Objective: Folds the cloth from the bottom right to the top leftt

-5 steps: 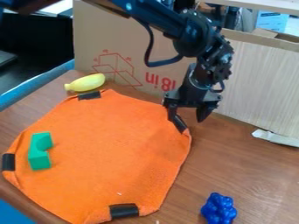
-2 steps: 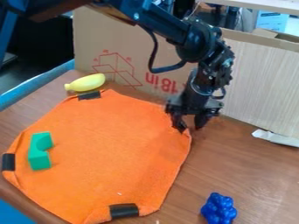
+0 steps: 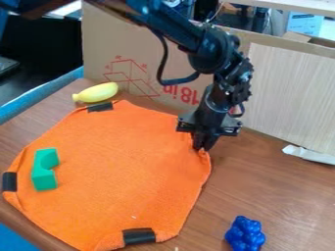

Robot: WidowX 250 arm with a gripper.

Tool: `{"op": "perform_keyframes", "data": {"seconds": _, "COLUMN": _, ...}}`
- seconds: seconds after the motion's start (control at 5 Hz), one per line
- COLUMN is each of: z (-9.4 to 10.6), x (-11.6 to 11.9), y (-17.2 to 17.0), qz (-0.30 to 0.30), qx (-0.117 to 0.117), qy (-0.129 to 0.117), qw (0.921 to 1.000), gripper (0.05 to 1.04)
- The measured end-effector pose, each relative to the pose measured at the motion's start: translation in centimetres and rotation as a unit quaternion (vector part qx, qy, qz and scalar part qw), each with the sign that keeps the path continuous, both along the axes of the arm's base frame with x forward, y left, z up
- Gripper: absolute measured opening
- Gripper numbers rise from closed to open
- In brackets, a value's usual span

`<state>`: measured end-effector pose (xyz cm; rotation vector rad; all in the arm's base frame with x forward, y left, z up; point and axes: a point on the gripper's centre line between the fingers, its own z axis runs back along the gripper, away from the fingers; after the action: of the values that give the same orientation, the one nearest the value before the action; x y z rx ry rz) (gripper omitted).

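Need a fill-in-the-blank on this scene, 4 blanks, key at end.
The cloth is coloured ____. The block lying on it is coloured ____. The tool is at the cloth's ____ side in the picture. The knobbly toy off the cloth is coloured ____.

Missing words: orange; green; right; blue.

one cloth, three small toys
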<state>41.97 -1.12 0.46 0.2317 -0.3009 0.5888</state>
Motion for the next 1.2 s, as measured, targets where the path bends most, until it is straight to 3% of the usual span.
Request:
{"op": "perform_keyframes", "data": {"seconds": 0.2, "z": 1.3, "x": -1.3, "y": 0.3, "qz": -0.007, "qx": -0.005, "qy": -0.008, "qw": 0.9999, "gripper": 0.066}}
{"op": "perform_keyframes", "data": {"seconds": 0.6, "z": 7.6, "x": -4.3, "y": 2.8, "qz": 0.014, "qx": -0.055, "qy": -0.06, "qw": 0.9966, "gripper": 0.055}}
{"op": "perform_keyframes", "data": {"seconds": 0.8, "z": 9.7, "x": -6.7, "y": 5.9, "qz": 0.043, "qx": -0.092, "qy": -0.078, "qw": 0.9918, "gripper": 0.055}}
{"op": "perform_keyframes", "data": {"seconds": 1.2, "z": 10.1, "x": -12.3, "y": 10.8, "qz": 0.057, "qx": -0.12, "qy": -0.073, "qw": 0.9884, "gripper": 0.055}}
